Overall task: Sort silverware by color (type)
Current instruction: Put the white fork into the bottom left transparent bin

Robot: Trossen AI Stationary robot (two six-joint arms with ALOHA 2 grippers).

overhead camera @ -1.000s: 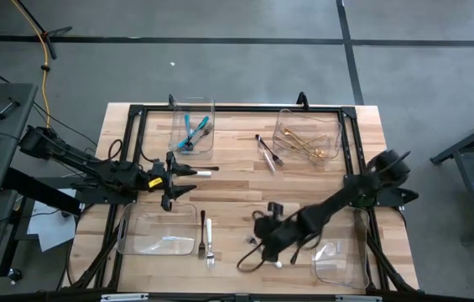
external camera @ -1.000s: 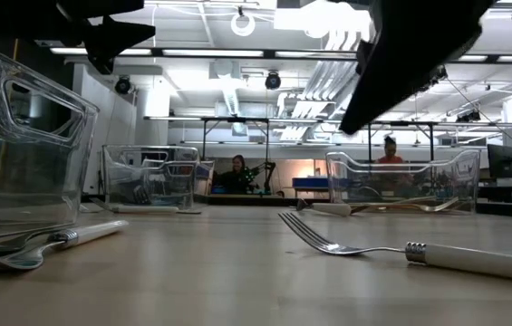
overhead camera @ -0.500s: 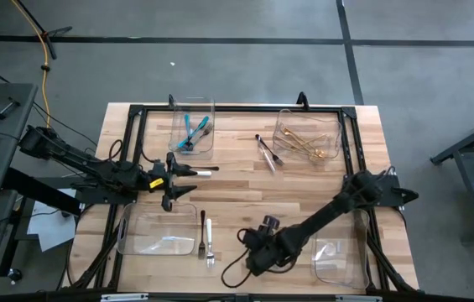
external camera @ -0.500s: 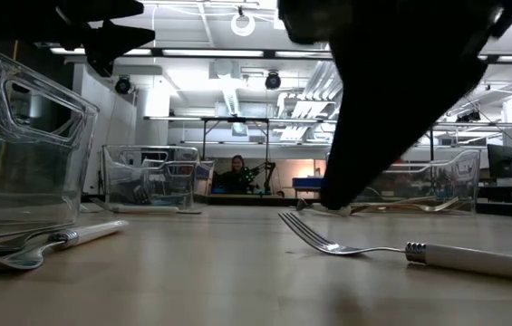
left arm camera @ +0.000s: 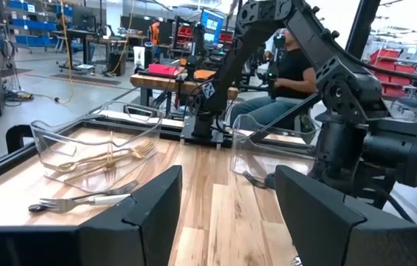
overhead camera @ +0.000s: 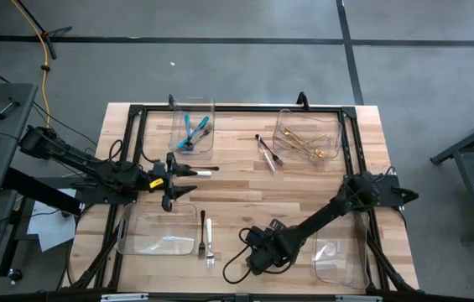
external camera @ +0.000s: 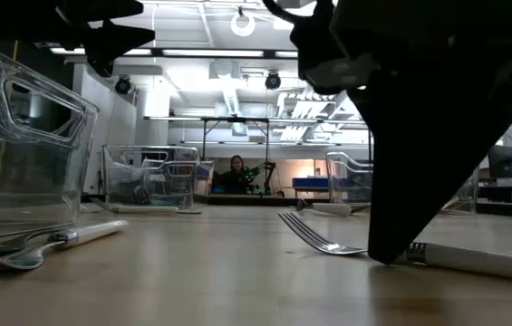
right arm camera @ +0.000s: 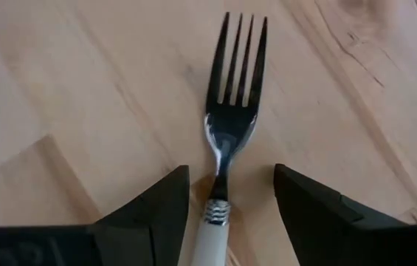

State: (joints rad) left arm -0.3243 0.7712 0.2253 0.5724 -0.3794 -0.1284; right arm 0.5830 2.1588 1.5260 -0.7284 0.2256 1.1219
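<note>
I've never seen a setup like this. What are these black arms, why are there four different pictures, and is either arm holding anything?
These are two robot arms at a wooden table, each ending in a two-finger gripper. One picture looks straight down, one sits at table height, and two come from cameras on the wrists.

The right gripper is low over a white-handled fork, fingers open on either side of its neck, not holding it. The left gripper hangs open and empty near the table's left side.

Clear bins hold sorted cutlery: the teal pieces in one, the gold pieces in another. More white-handled cutlery lies loose on the table.
</note>
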